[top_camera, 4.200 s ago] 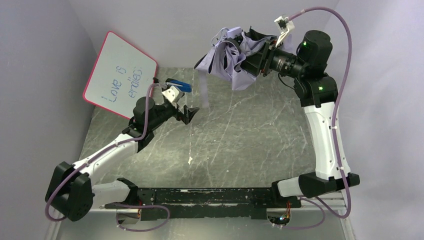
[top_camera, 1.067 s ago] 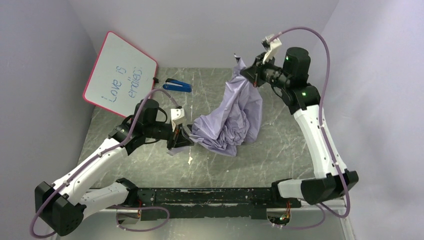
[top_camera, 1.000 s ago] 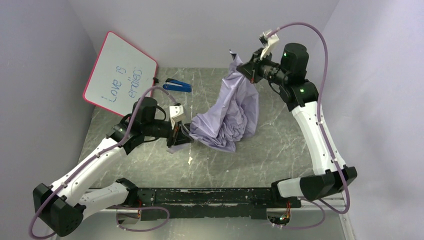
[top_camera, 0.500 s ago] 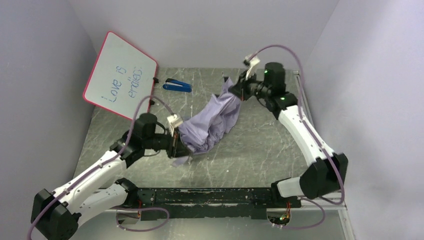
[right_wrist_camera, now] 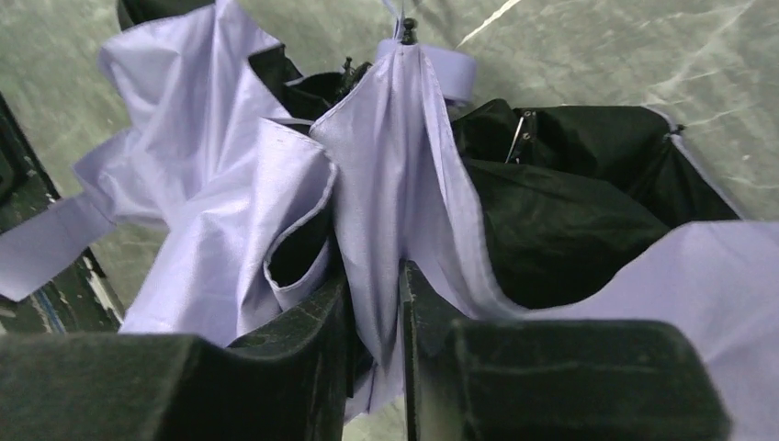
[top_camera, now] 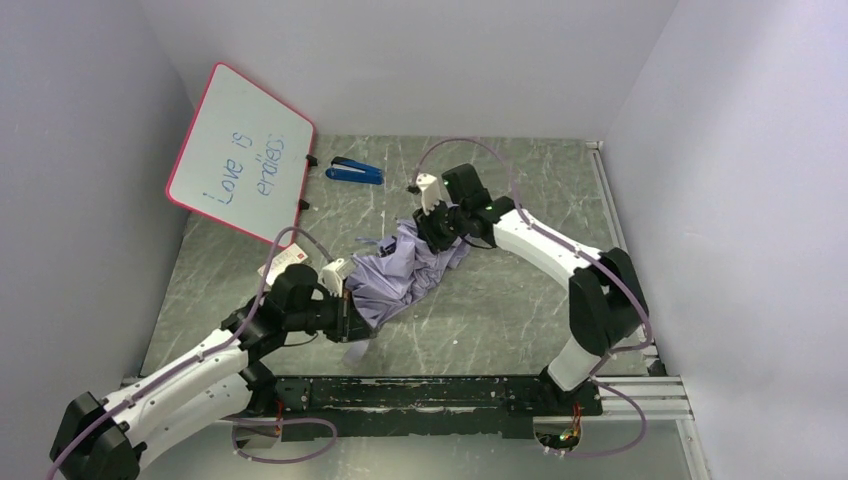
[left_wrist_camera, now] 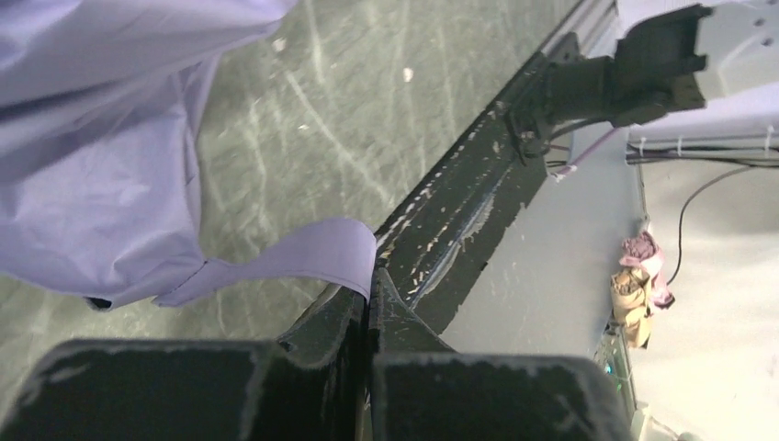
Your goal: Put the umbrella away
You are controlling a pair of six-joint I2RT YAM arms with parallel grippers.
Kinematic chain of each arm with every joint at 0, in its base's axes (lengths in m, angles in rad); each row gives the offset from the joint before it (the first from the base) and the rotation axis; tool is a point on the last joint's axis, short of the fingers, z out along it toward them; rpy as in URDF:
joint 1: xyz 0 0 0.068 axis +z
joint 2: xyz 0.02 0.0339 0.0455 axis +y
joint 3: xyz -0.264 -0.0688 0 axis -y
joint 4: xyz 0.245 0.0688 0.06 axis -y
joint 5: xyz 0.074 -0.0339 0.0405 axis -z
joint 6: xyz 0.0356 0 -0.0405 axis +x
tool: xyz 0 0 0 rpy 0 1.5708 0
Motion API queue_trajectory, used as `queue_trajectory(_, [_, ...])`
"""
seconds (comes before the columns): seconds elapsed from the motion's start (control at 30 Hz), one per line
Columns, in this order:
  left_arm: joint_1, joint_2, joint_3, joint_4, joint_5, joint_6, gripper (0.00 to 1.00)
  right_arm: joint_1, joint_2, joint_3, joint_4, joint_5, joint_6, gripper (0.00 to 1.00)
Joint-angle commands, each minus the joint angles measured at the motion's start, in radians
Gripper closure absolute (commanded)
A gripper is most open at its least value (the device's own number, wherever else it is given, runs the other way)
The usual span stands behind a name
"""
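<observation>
The umbrella lay in a crumpled heap near the middle of the gray table. It was not folded up. Its cloth was pale purple on one side and black on the other, and the black side showed in the folds near the right arm.

The left gripper was at the 8 o'clock end of the heap, close to the near edge of the table. Its two fingers were pressed tight together. They pinched the thin purple strap that hung from the umbrella. Just past the fingers ran the black rail at the table's near edge.

The right gripper was at the 1 o'clock end of the heap, low down on the cloth. Its fingers stood a tiny bit apart, and a fold of purple cloth ran between them. It was not clear if they squeezed the cloth or just had it between them.

A whiteboard with a red rim leaned at 10 o'clock from the umbrella, with blue writing on it. A blue stapler lay at 11 o'clock, near the back wall, well apart from the umbrella.
</observation>
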Motion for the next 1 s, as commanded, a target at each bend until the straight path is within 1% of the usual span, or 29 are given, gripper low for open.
queue_trajectory(0.0, [-0.014,-0.024,-0.066,0.013,-0.108,-0.136,0.95,0.04,0.106,0.038,-0.065,0.032,-0.046,0.73])
queue_trajectory(0.13, [-0.025,-0.033,-0.155,0.069,-0.12,-0.194,0.95,0.057,0.165,0.072,-0.091,0.074,-0.033,0.59])
queue_trajectory(0.23, [-0.035,-0.024,-0.182,0.088,-0.108,-0.213,0.95,0.058,0.103,0.07,-0.048,0.11,-0.011,0.49])
queue_trajectory(0.27, [-0.039,-0.022,-0.186,0.087,-0.108,-0.214,0.95,0.058,0.074,0.071,-0.032,0.127,-0.003,0.43])
queue_trajectory(0.3, [-0.045,-0.021,-0.187,0.086,-0.11,-0.214,0.95,0.057,0.04,0.073,-0.019,0.146,0.005,0.33])
queue_trajectory(0.33, [-0.05,-0.021,-0.189,0.085,-0.113,-0.215,0.95,0.057,0.014,0.079,-0.01,0.164,0.013,0.26])
queue_trajectory(0.4, [-0.058,-0.021,-0.191,0.087,-0.118,-0.214,0.95,0.057,-0.029,0.102,-0.012,0.179,0.025,0.17])
queue_trajectory(0.57, [-0.061,0.0,-0.176,0.09,-0.123,-0.198,0.95,0.064,-0.086,0.17,-0.078,0.18,0.046,0.08])
queue_trajectory(0.63, [-0.063,0.004,-0.169,0.084,-0.13,-0.19,0.95,0.08,-0.105,0.167,-0.078,0.179,0.053,0.02])
queue_trajectory(0.77, [-0.064,-0.004,-0.168,0.081,-0.143,-0.189,0.95,0.146,-0.076,0.159,-0.075,0.207,0.062,0.0])
queue_trajectory(0.97, [-0.067,0.005,-0.166,0.093,-0.135,-0.189,0.95,0.282,0.03,0.123,-0.016,0.38,0.048,0.0])
